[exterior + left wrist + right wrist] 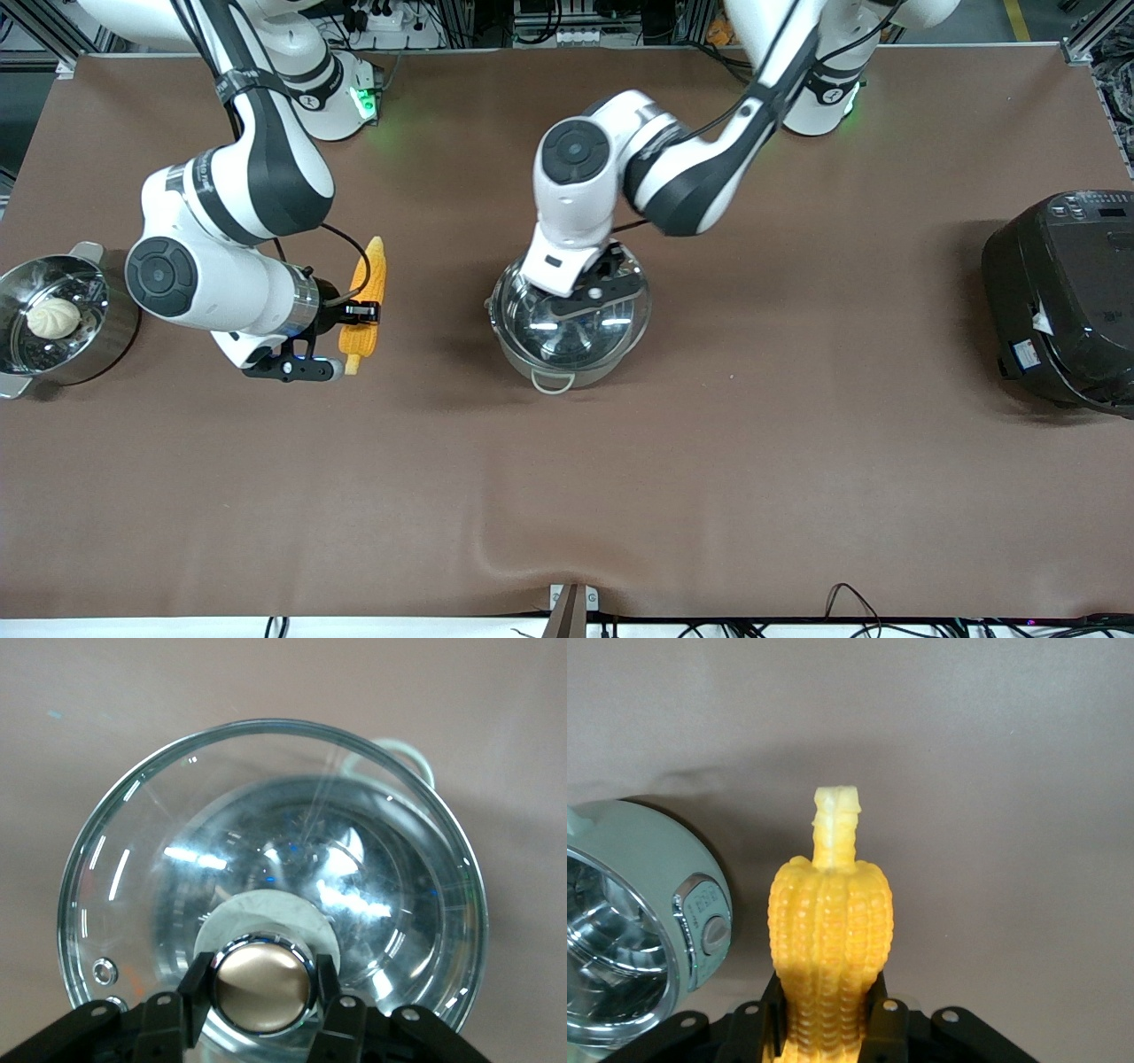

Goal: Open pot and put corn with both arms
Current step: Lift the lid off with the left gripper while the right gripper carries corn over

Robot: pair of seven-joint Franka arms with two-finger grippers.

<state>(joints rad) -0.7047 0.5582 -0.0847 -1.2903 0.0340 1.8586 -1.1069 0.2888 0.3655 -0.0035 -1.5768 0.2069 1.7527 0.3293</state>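
The steel pot stands mid-table with one loop handle toward the front camera. Its glass lid sits over it and looks raised a little off the rim. My left gripper is shut on the lid's copper knob, with a finger on each side. The pot shows through the lid. The yellow corn is toward the right arm's end, stalk end toward the front camera. My right gripper is shut around the cob's middle, high over the table.
A steel steamer pot with a white bun stands at the right arm's end. A large black cooker stands at the left arm's end. A round shiny steel thing shows beside the corn in the right wrist view.
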